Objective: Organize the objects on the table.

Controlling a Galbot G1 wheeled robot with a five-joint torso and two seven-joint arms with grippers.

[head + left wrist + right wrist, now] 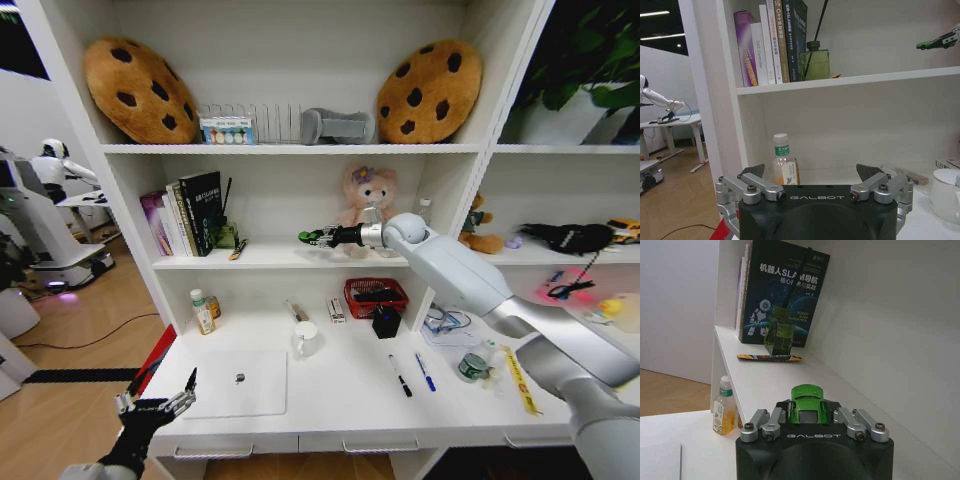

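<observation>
My right gripper [312, 238] reaches over the middle shelf [290, 258], shut on the tiny green toy car [809, 401], which hangs just above the shelf board [790, 385]; the car [935, 41] also appears far off in the left wrist view. The slim silver-white laptop [238, 383] lies closed on the white table [340, 395] at the front left. A black pen [400, 377] and a blue pen [425, 371] lie on the table right of centre. My left gripper [160, 403] hovers open at the table's front left corner, its fingers [752, 187] spread with nothing between them.
On the middle shelf stand books [190, 212] and a green glass diffuser [779, 335], with a pink plush bear [368, 195] behind my right gripper. A white mug [306, 340], a drink bottle [203, 312], a red basket [375, 296] and a black cube [386, 322] sit at the table's back.
</observation>
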